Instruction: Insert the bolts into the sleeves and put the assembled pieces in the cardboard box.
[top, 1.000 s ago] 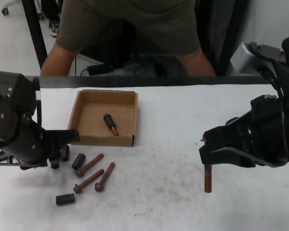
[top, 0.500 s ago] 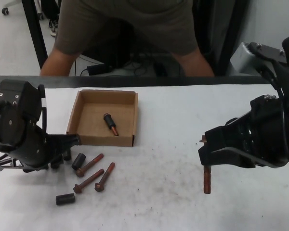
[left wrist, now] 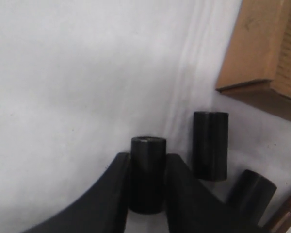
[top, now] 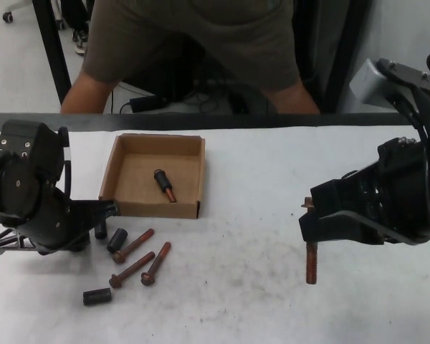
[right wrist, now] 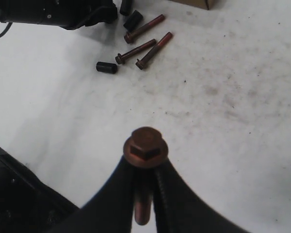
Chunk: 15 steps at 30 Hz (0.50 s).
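1. The left hand (left wrist: pixel 148 194) pinches a black sleeve (left wrist: pixel 148 170) lying flat between its fingers, low over the surface (top: pixel 244 186) and just in front of the cardboard box (top: pixel 113 172); the bore faces sideways.
2. The right hand (right wrist: pixel 144 199) is pressed onto a copper bolt (right wrist: pixel 145 148) just under its head; the shank hangs straight down, well apart from the sleeve, which suits pushing it in from above.
3. One assembled piece (top: pixel 164 184) lies inside the box; three loose bolts (top: pixel 132 246) and a few loose sleeves (top: pixel 97 296) lie near the box's front wall, beside the left hand.
4. The stretch of surface between the arms looks the best place to meet; the tight spot is the box's near corner, where a lying sleeve (left wrist: pixel 210 145) sits just beside the held one and a careless swing could knock it.
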Each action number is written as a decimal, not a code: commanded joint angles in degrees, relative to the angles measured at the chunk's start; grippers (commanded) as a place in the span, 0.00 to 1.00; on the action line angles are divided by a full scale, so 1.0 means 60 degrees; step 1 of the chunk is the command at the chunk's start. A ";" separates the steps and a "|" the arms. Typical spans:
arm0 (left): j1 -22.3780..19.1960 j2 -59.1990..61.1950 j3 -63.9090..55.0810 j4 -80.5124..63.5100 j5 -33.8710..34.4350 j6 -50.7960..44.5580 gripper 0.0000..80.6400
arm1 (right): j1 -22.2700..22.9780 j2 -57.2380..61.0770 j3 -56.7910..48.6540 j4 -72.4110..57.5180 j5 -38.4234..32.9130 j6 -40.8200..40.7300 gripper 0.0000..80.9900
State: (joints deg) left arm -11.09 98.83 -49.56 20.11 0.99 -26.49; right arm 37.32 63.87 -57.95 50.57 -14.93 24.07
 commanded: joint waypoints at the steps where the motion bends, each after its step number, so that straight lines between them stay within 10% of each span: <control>1: -0.0026 0.0189 -0.0011 -0.0398 -0.0165 -0.0014 0.13 | -0.0061 -0.0120 -0.0033 -0.0033 -0.0176 -0.0089 0.00; 15: -0.0332 -0.1086 -0.0011 0.1080 0.0496 0.2054 0.01 | -0.0061 -0.0120 -0.0033 -0.0033 -0.0176 -0.0089 0.00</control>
State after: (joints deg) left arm -13.06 92.74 -49.28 26.77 3.87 -15.01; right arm 37.18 63.87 -57.95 50.57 -15.34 24.07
